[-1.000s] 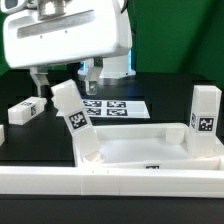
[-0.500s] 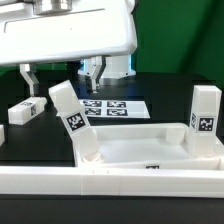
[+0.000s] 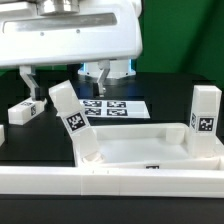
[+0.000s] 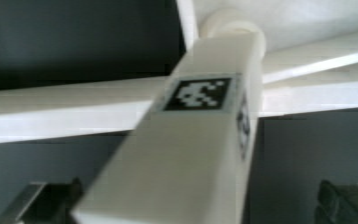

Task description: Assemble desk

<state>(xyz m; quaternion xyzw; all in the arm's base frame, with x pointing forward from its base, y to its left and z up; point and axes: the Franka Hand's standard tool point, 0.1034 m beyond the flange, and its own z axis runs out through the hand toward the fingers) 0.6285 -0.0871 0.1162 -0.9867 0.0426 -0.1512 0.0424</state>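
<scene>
The white desk slab (image 3: 150,143) lies behind the long front rail. A white tagged leg (image 3: 72,118) stands tilted in the slab's corner socket on the exterior view's left. My gripper (image 3: 64,86) hovers just above that leg, open, one finger on each side and apart from it. In the wrist view the leg (image 4: 190,130) fills the middle and runs down to the slab (image 4: 51,110), with my dark fingers (image 4: 51,202) wide at either side of my gripper (image 4: 197,208). A second leg (image 3: 205,115) stands upright at the slab's right corner. A third leg (image 3: 25,111) lies on the table at left.
The marker board (image 3: 112,107) lies flat on the black table behind the slab. The long low white rail (image 3: 110,182) runs across the front. A small white part (image 3: 2,133) shows at the left edge.
My fingers have stayed open near the tilted leg's top and the hand has shifted a little level. The leg stays tilted in its socket.
</scene>
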